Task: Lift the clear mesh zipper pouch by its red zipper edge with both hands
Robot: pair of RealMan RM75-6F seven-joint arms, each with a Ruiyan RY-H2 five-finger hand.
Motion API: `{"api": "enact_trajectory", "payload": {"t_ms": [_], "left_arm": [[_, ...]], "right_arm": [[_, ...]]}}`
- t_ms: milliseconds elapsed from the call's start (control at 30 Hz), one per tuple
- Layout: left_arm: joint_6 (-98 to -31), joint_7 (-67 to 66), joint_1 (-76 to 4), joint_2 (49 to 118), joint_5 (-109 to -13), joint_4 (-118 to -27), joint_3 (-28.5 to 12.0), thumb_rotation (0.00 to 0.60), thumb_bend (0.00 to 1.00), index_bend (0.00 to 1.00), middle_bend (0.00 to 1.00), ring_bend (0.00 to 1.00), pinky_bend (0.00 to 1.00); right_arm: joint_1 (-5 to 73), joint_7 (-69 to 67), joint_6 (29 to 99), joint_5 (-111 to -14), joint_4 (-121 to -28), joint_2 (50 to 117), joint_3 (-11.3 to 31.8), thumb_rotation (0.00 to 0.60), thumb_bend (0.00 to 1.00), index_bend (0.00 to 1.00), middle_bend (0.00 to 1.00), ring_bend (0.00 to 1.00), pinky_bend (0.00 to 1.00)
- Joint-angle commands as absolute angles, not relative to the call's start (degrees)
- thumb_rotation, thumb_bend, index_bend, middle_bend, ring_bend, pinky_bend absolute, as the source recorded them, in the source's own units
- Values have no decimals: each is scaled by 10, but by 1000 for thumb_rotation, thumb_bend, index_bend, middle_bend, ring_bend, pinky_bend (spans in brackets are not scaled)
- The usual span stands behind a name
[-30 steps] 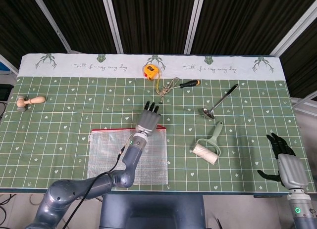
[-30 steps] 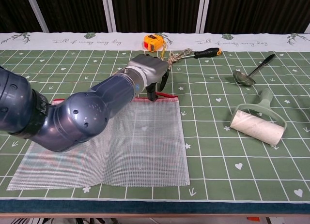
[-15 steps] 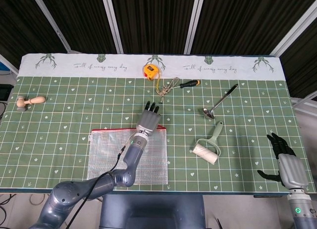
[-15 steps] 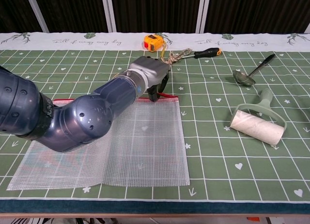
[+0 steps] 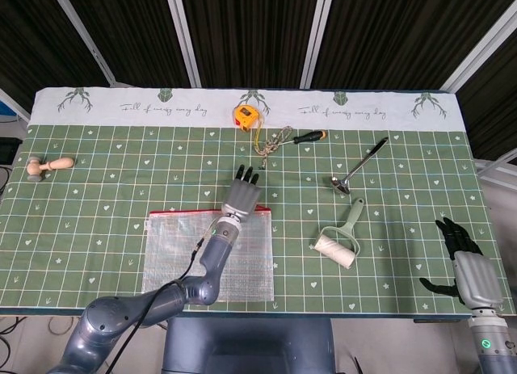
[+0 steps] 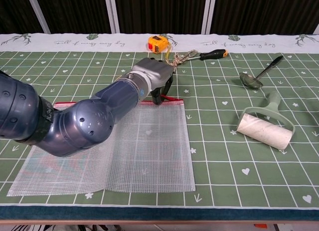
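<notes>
The clear mesh pouch (image 5: 174,257) (image 6: 144,146) lies flat near the table's front, its red zipper edge (image 5: 174,212) (image 6: 172,98) on the far side. My left hand (image 5: 241,198) (image 6: 154,76) hovers over the right end of that edge. Its fingers are apart and bent downward, and the thumb tip touches the red strip. Nothing is lifted, and the forearm covers much of the pouch in the chest view. My right hand (image 5: 462,257) hangs over the table's right front corner with fingers spread, holding nothing; only the head view shows it.
A lint roller (image 5: 339,243) (image 6: 264,127) lies right of the pouch. Behind it are a spoon (image 5: 355,170), a screwdriver (image 5: 311,136), a tangle of cord (image 5: 273,141) and a yellow tape measure (image 5: 245,115). A wooden mallet (image 5: 48,165) sits far left.
The left forearm has shifted slightly over the pouch. The hand stays at the same spot on the red edge, and the right hand has not moved.
</notes>
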State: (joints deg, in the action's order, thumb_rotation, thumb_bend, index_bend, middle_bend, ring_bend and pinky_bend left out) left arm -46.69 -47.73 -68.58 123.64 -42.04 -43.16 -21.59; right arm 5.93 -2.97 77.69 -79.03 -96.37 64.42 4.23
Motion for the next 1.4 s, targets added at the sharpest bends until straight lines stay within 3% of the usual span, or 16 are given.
{"api": "enact_trajectory", "payload": {"t_ms": [33,200,533,933,1167,1400], "left_arm": [[-468,-476,-684,1234,-422,-435,-216,600,336,610,167,0,0],[-476,-470,-682,1224,-429,-455,-221,600,345,612,168,0,0],[-512,-454,-693,1150,-457,-593,-255,600,347,613,170,0,0],[-541,-498,-731,1078,-421,-707,-291,600,378,616,169,0,0],[-557,-515,-753,1052,-391,-745,-305,600,377,620,170,0,0],[-572,-520,-767,1031,-370,-780,-302,600,378,621,169,0,0]], "right_arm": [[59,-30,777,-791,-964,644,42,600,176,0,0,0,183],[59,-29,778,-791,-965,643,42,600,177,0,0,0,183],[64,-34,770,-794,-988,632,44,600,178,0,0,0,183],[115,-57,684,-704,-1108,593,87,600,234,11,0,0,183],[190,-53,610,-549,-1199,594,153,600,320,209,42,0,183],[317,-17,568,-304,-1225,628,224,600,355,287,59,0,183]]}}
